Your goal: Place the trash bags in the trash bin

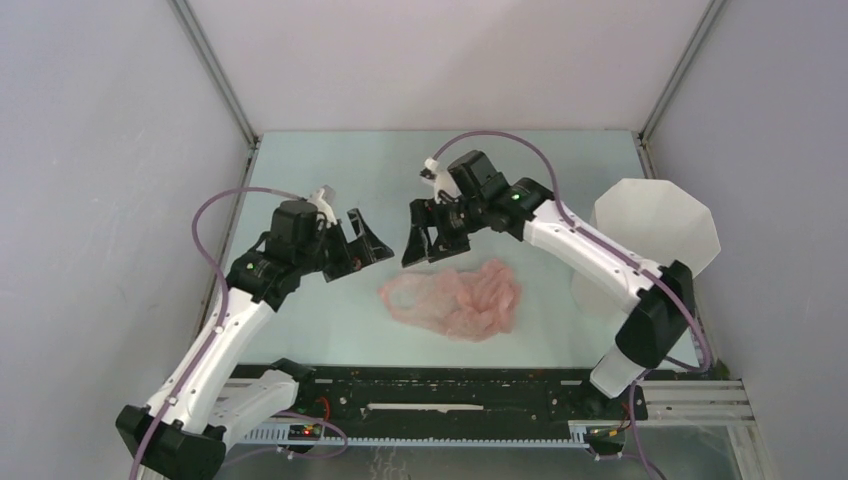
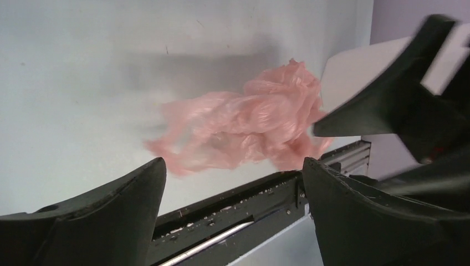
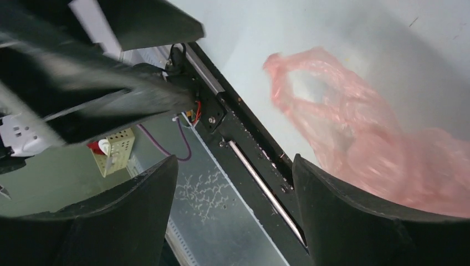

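Note:
The pale-pink trash bag (image 1: 458, 298) lies crumpled on the table just in front of both grippers. It also shows in the left wrist view (image 2: 244, 124) and in the right wrist view (image 3: 360, 133), where one handle loop lies open. The white faceted trash bin (image 1: 655, 232) stands at the right edge, behind the right arm; its side shows in the left wrist view (image 2: 354, 72). My left gripper (image 1: 362, 246) is open and empty, left of the bag. My right gripper (image 1: 425, 240) is open and empty, above the bag's far left end. The two grippers face each other closely.
A black rail (image 1: 450, 390) runs along the table's near edge, close to the bag. Grey walls and metal posts (image 1: 215, 75) enclose the table on three sides. The right arm (image 1: 600, 262) stretches between the bin and the bag.

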You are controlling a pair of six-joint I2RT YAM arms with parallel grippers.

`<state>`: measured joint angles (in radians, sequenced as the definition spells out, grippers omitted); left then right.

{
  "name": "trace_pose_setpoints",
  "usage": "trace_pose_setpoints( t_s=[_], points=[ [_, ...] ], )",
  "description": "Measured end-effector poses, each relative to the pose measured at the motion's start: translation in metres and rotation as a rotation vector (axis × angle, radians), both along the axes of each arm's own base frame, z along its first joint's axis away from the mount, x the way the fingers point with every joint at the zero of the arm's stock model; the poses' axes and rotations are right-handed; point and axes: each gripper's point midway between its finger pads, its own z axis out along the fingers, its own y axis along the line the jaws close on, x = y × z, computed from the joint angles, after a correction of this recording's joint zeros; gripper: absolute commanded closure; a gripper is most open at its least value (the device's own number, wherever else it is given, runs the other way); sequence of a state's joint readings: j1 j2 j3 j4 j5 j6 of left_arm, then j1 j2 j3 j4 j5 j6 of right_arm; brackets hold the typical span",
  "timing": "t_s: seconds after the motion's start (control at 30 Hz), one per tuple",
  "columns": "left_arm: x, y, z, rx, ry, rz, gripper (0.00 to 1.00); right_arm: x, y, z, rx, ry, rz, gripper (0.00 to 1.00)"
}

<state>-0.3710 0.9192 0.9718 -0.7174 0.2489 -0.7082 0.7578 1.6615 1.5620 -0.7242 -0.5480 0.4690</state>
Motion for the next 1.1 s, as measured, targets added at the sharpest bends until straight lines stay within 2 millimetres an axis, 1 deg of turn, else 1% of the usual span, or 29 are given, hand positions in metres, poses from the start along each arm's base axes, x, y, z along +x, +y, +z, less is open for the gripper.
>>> trace_pose_setpoints(
  t_s=[0.1, 0.2, 0.27, 0.3, 0.37, 0.43, 0.5, 0.57, 0.63, 0.73, 0.83, 0.9, 1.0, 1.1],
  points=[
    [-0.004, -0.007, -0.009, -0.021, 0.046, -0.029, 0.01, -0.003, -0.014, 0.022, 0.017, -0.052, -0.011, 0.15],
    [-0.002, -0.012, -0.024, -0.013, 0.109, -0.05, 0.01, -0.001, -0.037, 0.039, 0.008, -0.118, -0.048, 0.15],
    [-0.003, -0.013, -0.035, 0.006, 0.147, -0.057, 0.01, 0.0, -0.051, 0.043, -0.023, -0.166, -0.07, 0.15],
    [-0.003, -0.013, -0.04, 0.017, 0.163, -0.062, 0.01, 0.0, -0.059, 0.041, -0.049, -0.191, -0.083, 0.16],
    [-0.006, -0.011, -0.05, 0.042, 0.195, -0.073, 0.01, -0.007, -0.073, 0.029, -0.122, -0.211, -0.094, 0.16],
    [-0.01, -0.009, -0.064, 0.072, 0.235, -0.09, 0.02, -0.021, -0.089, 0.005, -0.228, -0.191, -0.098, 0.18],
    [-0.016, -0.008, -0.082, 0.105, 0.286, -0.108, 0.05, -0.034, -0.107, -0.018, -0.321, -0.158, -0.103, 0.2],
    [-0.022, -0.008, -0.1, 0.132, 0.34, -0.124, 0.05, -0.043, -0.127, -0.036, -0.409, -0.128, -0.123, 0.22],
    [-0.028, -0.009, -0.117, 0.165, 0.395, -0.148, 0.05, -0.046, -0.144, -0.044, -0.474, -0.112, -0.163, 0.22],
    [-0.037, -0.013, -0.131, 0.198, 0.435, -0.183, 0.07, -0.046, -0.162, -0.045, -0.523, -0.116, -0.235, 0.21],
    [-0.041, -0.017, -0.137, 0.218, 0.435, -0.209, 0.09, -0.047, -0.171, -0.046, -0.537, -0.115, -0.288, 0.21],
    [-0.039, -0.018, -0.138, 0.225, 0.425, -0.211, 0.08, -0.048, -0.174, -0.052, -0.543, -0.092, -0.316, 0.21],
    [-0.035, -0.015, -0.139, 0.241, 0.41, -0.196, 0.04, -0.045, -0.172, -0.062, -0.544, -0.048, -0.346, 0.21],
    [-0.032, -0.012, -0.138, 0.255, 0.395, -0.181, 0.04, -0.035, -0.167, -0.067, -0.516, -0.014, -0.393, 0.22]
  ],
)
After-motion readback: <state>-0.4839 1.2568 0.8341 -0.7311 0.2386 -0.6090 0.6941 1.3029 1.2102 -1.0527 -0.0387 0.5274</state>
